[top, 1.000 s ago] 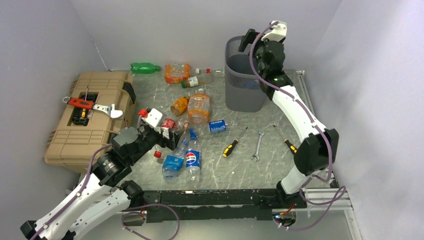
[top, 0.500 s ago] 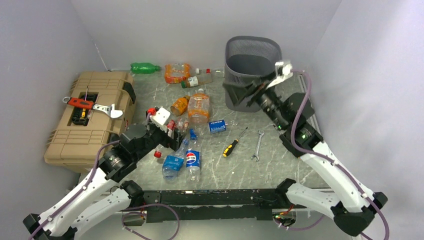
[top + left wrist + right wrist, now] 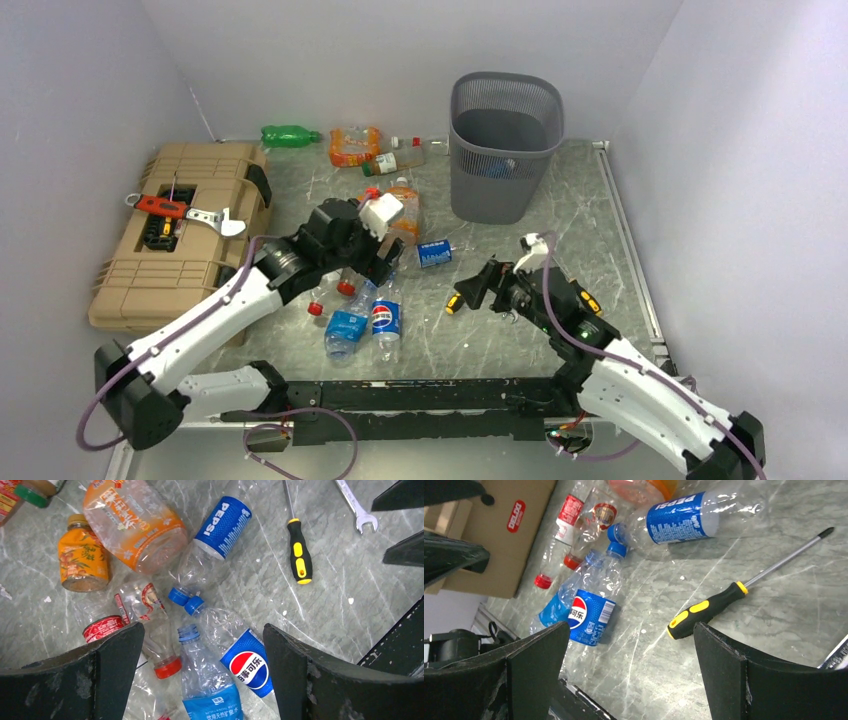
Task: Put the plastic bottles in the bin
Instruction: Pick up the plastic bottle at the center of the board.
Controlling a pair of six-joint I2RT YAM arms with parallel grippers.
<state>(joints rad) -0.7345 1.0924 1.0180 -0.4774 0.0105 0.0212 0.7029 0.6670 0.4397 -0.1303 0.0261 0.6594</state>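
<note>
Plastic bottles lie scattered left of the dark mesh bin [image 3: 490, 195]. My left gripper [image 3: 202, 630] hangs open above a cluster: a Pepsi bottle [image 3: 250, 667], a blue-labelled water bottle [image 3: 210, 695] and a clear red-capped one [image 3: 155, 630]; nothing is between its fingers. Another Pepsi bottle [image 3: 434, 253] lies to the right, orange bottles [image 3: 132, 522] beyond. A green bottle [image 3: 290, 134] rests at the back. My right gripper [image 3: 631, 627] is open and empty, low over bare table beside a screwdriver [image 3: 709, 607].
A tan toolbox [image 3: 160, 260] with tools on top fills the left side. A wrench [image 3: 515, 290] and a second screwdriver [image 3: 580, 292] lie near the right arm. Something blue shows inside the bin through the mesh. Walls close in on three sides.
The right arm swung from the bin's rim down to the table's near middle, by the screwdriver. The left gripper moved right and farther out, over the bottle cluster.
</note>
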